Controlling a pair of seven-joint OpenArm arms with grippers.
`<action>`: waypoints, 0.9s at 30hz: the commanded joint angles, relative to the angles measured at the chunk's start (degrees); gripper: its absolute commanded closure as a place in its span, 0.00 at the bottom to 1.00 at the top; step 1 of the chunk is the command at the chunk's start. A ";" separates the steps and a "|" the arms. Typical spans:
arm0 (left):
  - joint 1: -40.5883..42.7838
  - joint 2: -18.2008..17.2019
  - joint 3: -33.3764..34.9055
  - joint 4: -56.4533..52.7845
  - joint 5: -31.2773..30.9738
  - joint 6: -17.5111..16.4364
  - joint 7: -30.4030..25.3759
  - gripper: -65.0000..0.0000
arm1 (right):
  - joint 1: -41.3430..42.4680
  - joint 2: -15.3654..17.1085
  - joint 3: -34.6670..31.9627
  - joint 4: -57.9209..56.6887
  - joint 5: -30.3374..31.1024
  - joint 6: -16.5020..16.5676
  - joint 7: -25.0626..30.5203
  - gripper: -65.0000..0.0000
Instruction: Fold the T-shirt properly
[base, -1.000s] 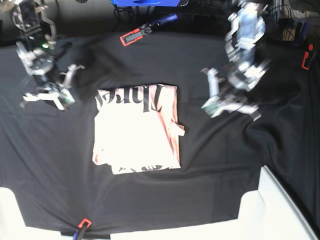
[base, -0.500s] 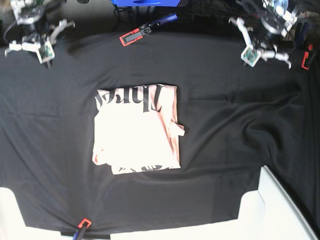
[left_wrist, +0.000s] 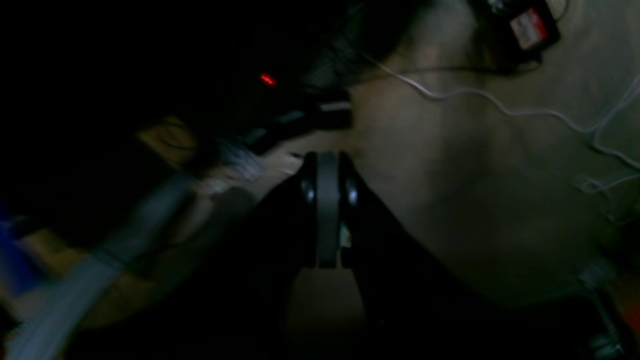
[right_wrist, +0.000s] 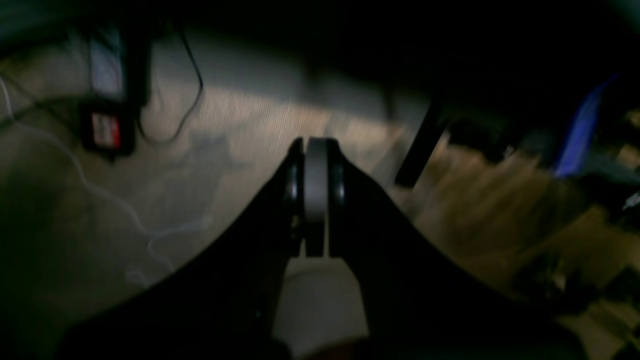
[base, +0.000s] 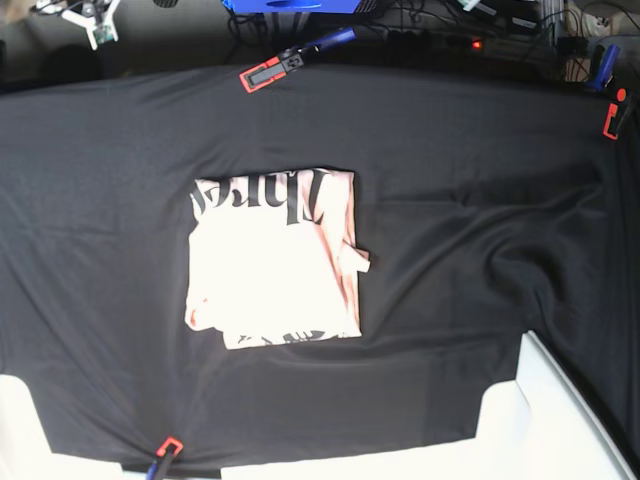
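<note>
The pale pink T-shirt (base: 272, 262) lies folded into a compact rectangle in the middle of the black table cloth (base: 470, 250). Black lettering shows along its far edge, and a small flap sticks out on its right side. No gripper touches it. Only a tip of the right arm (base: 85, 12) shows at the top left corner of the base view, and the left arm is out of that view. In the wrist views my left gripper (left_wrist: 327, 167) and right gripper (right_wrist: 315, 150) are both shut with nothing between the pads, and they look over a dim floor.
Red clamps (base: 265, 73) (base: 613, 120) (base: 168, 446) pin the cloth at its edges. A white surface (base: 560, 425) juts in at the lower right, and a blue object (base: 290, 5) sits behind the table. Loose white cables (left_wrist: 500, 107) and a black box (right_wrist: 107, 115) lie on the floor.
Both arms have pulled down and back from beside the T-shirt to the far corners, almost leaving the base view. The T-shirt has not moved.
</note>
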 joint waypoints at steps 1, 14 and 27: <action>-1.19 -0.31 0.83 -3.32 0.01 0.38 -0.16 1.00 | 1.67 0.60 -1.14 -3.80 0.14 0.38 0.41 1.00; -33.63 7.86 5.32 -62.49 0.01 2.40 -6.57 1.00 | 32.35 2.01 -5.62 -75.01 0.23 0.38 27.57 1.00; -36.53 10.24 5.23 -68.64 -0.07 17.17 -12.73 1.00 | 33.23 0.86 -5.36 -80.99 0.14 0.29 44.89 1.00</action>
